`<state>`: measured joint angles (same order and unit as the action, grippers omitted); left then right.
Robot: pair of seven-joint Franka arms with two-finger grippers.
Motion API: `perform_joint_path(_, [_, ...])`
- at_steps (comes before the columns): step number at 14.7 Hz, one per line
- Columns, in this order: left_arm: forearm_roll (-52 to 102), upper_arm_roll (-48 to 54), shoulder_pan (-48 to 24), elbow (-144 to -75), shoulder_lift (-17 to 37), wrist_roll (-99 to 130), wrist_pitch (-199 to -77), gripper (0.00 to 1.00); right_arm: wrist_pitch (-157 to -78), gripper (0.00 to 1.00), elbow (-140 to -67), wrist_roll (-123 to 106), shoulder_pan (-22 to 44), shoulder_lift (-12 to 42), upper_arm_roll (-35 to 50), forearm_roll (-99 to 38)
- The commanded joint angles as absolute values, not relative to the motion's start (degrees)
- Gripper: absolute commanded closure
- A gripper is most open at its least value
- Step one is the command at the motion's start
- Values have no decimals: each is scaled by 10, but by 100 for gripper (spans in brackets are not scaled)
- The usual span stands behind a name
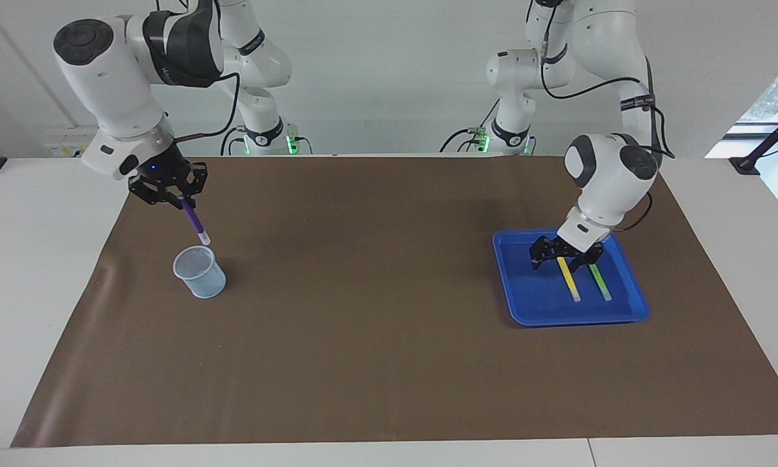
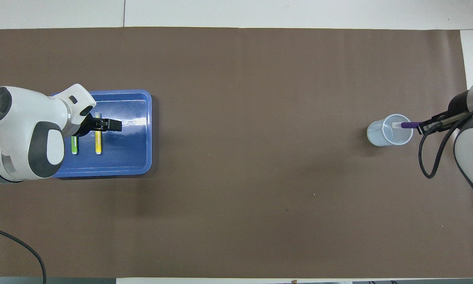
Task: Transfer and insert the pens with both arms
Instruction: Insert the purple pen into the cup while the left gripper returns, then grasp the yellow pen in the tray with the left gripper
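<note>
My right gripper (image 1: 176, 194) is shut on the purple pen (image 1: 194, 225), which hangs slanted with its pale tip just over the rim of the translucent cup (image 1: 199, 272). Seen from overhead, the purple pen (image 2: 406, 125) reaches over the cup (image 2: 390, 130) from the right gripper (image 2: 425, 126). My left gripper (image 1: 559, 261) is open, low over the blue tray (image 1: 531, 305), its fingers on either side of the yellow pen (image 1: 569, 280) toward the end farther from the robots. The green pen (image 1: 600, 281) lies beside it. From above, the left gripper (image 2: 98, 125) straddles the yellow pen (image 2: 98, 145), with the green pen (image 2: 74, 145) alongside.
A brown mat (image 1: 376, 337) covers the table. The cup stands toward the right arm's end and the tray (image 2: 147, 130) toward the left arm's end, with bare mat between them.
</note>
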<state>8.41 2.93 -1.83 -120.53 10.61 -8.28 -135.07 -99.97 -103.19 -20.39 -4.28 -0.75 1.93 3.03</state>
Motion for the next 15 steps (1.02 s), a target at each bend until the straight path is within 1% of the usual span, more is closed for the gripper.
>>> perform_joint_path(1, [75, 35, 0, -1210, 138, -99, -1400, 1, -1040, 100, -1073, -244, -69, -11, 26, 42])
perform_joint_path(2, [75, 35, 1, -1210, 148, -99, -1411, 2, -1060, 100, -1085, -246, -79, -4, 26, 42])
perform_joint_path(3, [74, 35, 5, -1211, 149, -99, -1412, 11, -1074, 100, -1095, -246, -86, 2, 26, 42])
perform_joint_path(4, [75, 35, 13, -1211, 150, -105, -1412, 30, -1083, 100, -1104, -246, -87, 3, 26, 41])
perform_joint_path(6, [75, 35, 16, -1210, 150, -111, -1412, 95, -1098, 100, -1128, -246, -88, 0, 26, 41])
perform_joint_path(7, [75, 35, 17, -1209, 150, -110, -1412, 100, -1111, 100, -1138, -246, -89, -1, 26, 41])
perform_joint_path(10, [75, 35, 18, -1208, 150, -105, -1409, 100, -1129, 100, -1159, -245, -89, -2, 26, 40])
perform_joint_path(11, [75, 35, 18, -1208, 149, -99, -1407, 100, -1136, 83, -1164, -246, -90, -3, 26, 40])
perform_joint_path(12, [75, 35, 18, -1205, 144, -81, -1400, 100, -1139, 58, -1164, -246, -90, -3, 26, 41])
perform_joint_path(13, [75, 35, 16, -1202, 136, -56, -1384, 100, -1139, 25, -1160, -246, -89, -1, 26, 40])
perform_joint_path(14, [75, 35, 11, -1196, 124, -26, -1365, 100, -1139, 0, -1157, -246, -89, 1, 26, 40])
perform_joint_path(15, [75, 36, 9, -1187, 112, 13, -1341, 100, -1135, 0, -1150, -246, -90, 2, 26, 34])
